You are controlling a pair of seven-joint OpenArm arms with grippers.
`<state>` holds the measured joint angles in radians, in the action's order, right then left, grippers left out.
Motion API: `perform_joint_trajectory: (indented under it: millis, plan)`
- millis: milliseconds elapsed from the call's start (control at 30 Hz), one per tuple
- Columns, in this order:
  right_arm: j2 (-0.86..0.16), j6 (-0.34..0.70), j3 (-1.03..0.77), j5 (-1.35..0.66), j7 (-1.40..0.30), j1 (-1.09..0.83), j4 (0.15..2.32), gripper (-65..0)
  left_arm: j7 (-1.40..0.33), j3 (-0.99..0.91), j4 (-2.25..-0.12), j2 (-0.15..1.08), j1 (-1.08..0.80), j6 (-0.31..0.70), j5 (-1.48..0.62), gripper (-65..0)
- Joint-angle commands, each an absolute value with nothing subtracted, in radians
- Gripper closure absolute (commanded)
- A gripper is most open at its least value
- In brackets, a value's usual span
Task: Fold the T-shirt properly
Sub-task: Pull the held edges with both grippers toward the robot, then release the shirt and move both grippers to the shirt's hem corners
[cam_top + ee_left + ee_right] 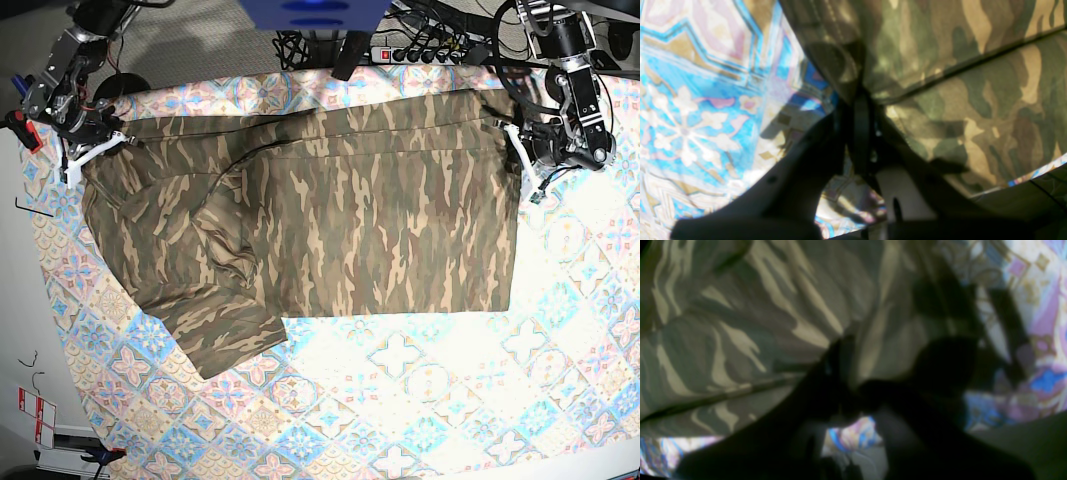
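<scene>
- Bench (420,400): covered by a pastel tablecloth (560,300) printed with blue, pink and cream diamonds and flowers.
- T-shirt (370,220): soft camouflage cloth in olive, brown and tan, spread flat across the far half of the bench; one short sleeve (215,330) lies angled toward the near edge.
- Left tool (862,100): dark fingers closed together, pinching a hemmed edge of the T-shirt at its side.
- Right tool (843,363): closed, clamped on a fold of the T-shirt; view blurred and shadowed.
</scene>
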<state>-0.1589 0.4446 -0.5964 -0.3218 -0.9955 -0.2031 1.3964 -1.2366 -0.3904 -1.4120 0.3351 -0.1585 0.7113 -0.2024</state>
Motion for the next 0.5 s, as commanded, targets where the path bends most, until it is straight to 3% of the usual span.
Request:
perform_joint_trajectory:
  millis: [0,133,267,467]
  plan:
    - [-0.177,0.444,-0.602,-0.323,-0.989,-0.196,1.417,-2.7,-1.259,-0.400,-1.420,0.355,-0.153,0.698,-0.159,-2.8]
    - [-0.177,0.444,-0.599,-0.323,-0.992,-0.197,1.417,-4.3,-1.259,-0.401,-1.420,0.357,-0.153,0.698,-0.157,-2.9]
    - [-0.177,0.444,-0.599,-0.323,-0.992,-0.199,1.419,-10.4,-1.259,-0.403,-1.420,0.357,-0.153,0.698,-0.157,-4.9]
    - [-0.179,0.444,-0.604,-0.323,-0.992,-0.194,1.419,-26.3,-1.259,-0.404,-1.420,0.358,-0.153,0.698,-0.157,-23.6]
